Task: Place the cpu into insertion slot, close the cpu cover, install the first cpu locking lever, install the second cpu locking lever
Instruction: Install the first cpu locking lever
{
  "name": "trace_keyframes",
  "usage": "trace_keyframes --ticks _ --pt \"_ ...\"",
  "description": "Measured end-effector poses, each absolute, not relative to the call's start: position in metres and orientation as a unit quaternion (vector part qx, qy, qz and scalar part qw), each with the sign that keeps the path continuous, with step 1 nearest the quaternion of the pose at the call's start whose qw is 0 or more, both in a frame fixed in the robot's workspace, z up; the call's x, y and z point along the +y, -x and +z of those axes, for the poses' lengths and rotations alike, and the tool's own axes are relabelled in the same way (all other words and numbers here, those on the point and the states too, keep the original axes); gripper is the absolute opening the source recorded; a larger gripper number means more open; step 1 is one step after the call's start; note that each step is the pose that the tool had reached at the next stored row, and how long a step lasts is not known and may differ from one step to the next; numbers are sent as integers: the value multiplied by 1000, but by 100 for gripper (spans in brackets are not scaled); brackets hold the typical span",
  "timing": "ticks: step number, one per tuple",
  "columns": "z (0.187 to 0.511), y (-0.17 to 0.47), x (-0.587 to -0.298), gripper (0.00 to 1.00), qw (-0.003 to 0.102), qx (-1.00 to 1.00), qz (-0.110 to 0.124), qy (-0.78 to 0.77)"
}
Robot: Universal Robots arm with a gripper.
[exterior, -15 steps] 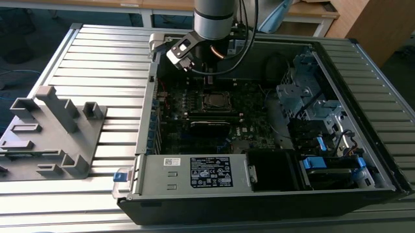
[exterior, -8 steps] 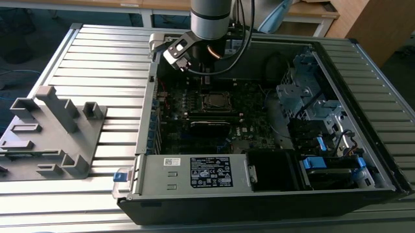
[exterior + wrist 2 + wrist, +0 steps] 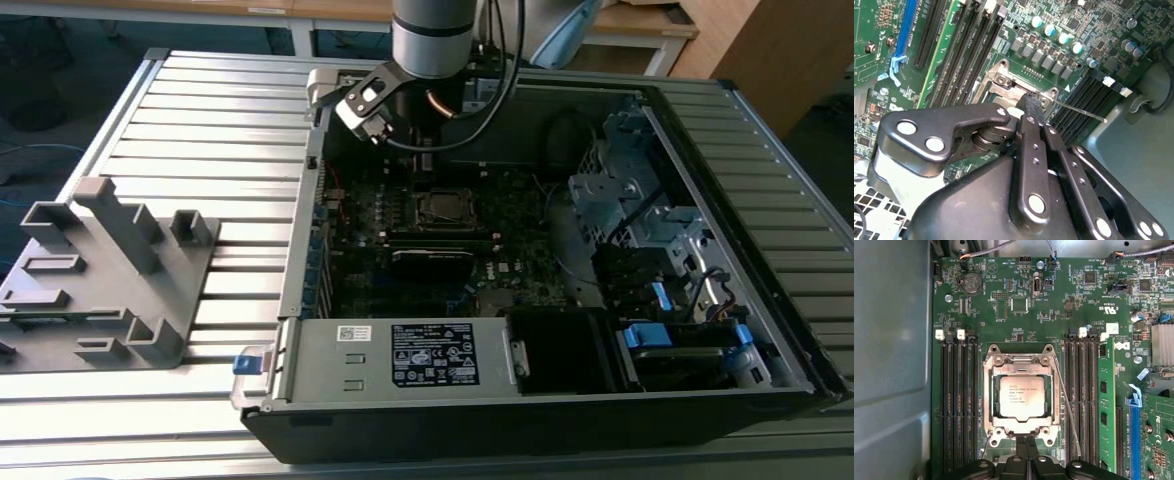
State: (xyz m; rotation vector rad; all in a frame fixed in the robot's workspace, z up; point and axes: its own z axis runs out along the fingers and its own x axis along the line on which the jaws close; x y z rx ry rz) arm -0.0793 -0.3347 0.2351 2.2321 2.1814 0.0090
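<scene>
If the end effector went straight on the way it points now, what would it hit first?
Most likely the cpu cover, at its near edge just ahead of the end effector; depth is unclear.

Open computer case [image 3: 534, 432] on a slatted bench [image 3: 200, 110].
A grey plastic fixture [image 3: 107, 270] stands near the bench's edge on the exterior view's left, apart from the case.

Ribbed metal table [image 3: 200, 110] catching bright light, pale wooden desks [image 3: 641, 22] behind it, wooden cabinet [image 3: 781, 50] at the exterior view's right, dark floor [image 3: 54, 70] beyond.
</scene>
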Motion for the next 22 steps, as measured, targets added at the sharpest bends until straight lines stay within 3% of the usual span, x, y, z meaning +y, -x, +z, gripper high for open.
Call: trace_keyframes --ticks 22 --pt "235 79 -335 10 10 789 4 -615"
